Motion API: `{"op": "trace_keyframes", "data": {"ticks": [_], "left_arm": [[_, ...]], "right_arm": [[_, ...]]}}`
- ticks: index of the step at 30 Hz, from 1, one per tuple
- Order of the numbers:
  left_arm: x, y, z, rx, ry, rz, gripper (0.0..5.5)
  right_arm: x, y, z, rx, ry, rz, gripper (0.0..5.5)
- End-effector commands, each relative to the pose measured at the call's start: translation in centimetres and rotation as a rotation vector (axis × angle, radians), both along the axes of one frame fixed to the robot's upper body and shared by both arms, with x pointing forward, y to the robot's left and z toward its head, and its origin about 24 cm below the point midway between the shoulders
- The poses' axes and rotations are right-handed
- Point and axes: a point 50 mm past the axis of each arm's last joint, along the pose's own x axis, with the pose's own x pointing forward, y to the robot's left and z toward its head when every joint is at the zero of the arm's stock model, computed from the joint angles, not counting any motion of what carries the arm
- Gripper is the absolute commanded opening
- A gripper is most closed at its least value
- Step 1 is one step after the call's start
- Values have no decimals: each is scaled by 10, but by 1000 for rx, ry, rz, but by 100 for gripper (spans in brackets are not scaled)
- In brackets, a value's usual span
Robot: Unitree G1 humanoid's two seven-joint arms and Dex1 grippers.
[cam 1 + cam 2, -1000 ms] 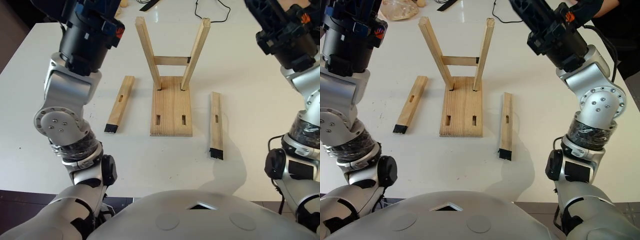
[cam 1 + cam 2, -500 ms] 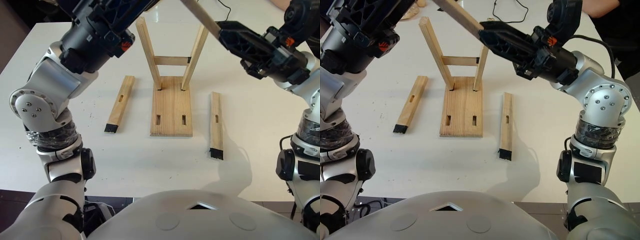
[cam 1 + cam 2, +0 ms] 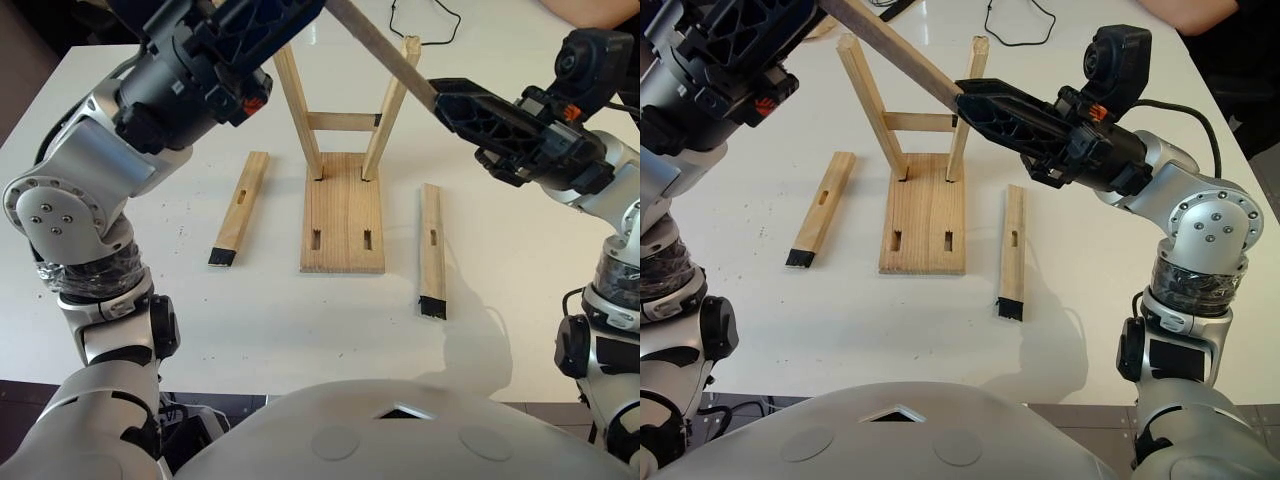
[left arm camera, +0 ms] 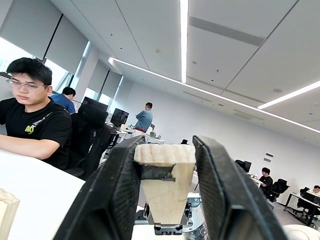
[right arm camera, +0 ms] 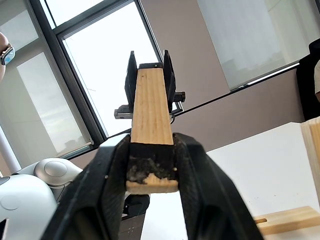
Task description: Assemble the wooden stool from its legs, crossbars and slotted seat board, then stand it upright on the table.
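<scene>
Right wrist view reveals left fingers (image 5: 130, 80) and right fingers (image 5: 112, 185) clamping one wooden bar (image 5: 150, 105) at opposite ends.

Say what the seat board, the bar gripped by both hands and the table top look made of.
Seat board: pale wood, apparently unvarnished, lengthwise grain showing.
Bar: the same light wood, straight grain, both ends coated black, perhaps rubber or paint.
Table: smooth white top, likely laminate, faintly glossy.

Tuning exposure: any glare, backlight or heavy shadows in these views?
Left eye view: glare at the far edge of the table, only faint shadows beside the seat board. Right wrist view: bright window backlights the wooden bar in the right gripper. Left wrist view: bright ceiling strips.
</scene>
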Motion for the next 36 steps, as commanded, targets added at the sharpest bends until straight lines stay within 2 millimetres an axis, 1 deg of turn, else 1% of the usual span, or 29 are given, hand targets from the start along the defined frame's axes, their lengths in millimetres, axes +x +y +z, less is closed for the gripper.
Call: {"op": "trace_keyframes", "data": {"ticks": [1,6,9,10,11,13,14,15,17,19,20,21,22,24,26,29,32,34,36], "left_arm": [[-4,-2,-3,35,-38,1,130],[-5,0,-5,57,-62,14,130],[-4,2,-7,51,-67,39,130],[-3,3,-8,49,-66,54,130],[-2,4,-10,49,-63,71,130],[1,7,-13,55,-58,108,130],[3,9,-16,65,-55,128,130],[5,11,-19,87,-58,146,130],[13,18,-29,164,-75,188,130],[19,29,-40,256,-107,231,130],[23,37,-50,343,-139,259,130],[26,46,-64,473,-177,292,130],[31,61,-80,632,-202,336,130],[38,89,-98,850,-205,425,130],[42,113,-99,961,-219,511,130],[40,139,-94,1021,-223,587,130],[37,165,-102,1092,-181,629,130],[36,173,-107,1113,-160,622,130],[35,174,-108,1123,-148,594,130]], "right_arm": [[-1,2,-2,-54,11,1,132],[-1,1,-3,-54,26,-2,132],[3,-1,-4,-53,-5,-67,132],[4,-1,-5,-57,-27,-89,168],[5,-1,-6,-63,-43,-98,172],[5,-3,-11,-81,-56,-108,212],[7,-5,-15,-103,-53,-136,224],[10,-8,-19,-123,-42,-167,247],[17,-17,-28,-158,-7,-219,248],[21,-23,-38,-212,1,-246,248],[23,-25,-43,-242,-5,-267,248],[27,-25,-49,-274,-17,-297,248],[31,-25,-54,-296,-28,-335,248],[35,-25,-62,-289,-18,-401,248],[34,-28,-69,-248,13,-459,248],[26,-30,-76,-198,28,-530,248],[26,-30,-79,-166,25,-614,248],[31,-33,-77,-163,11,-694,248],[37,-39,-69,-128,3,-797,248]]}}
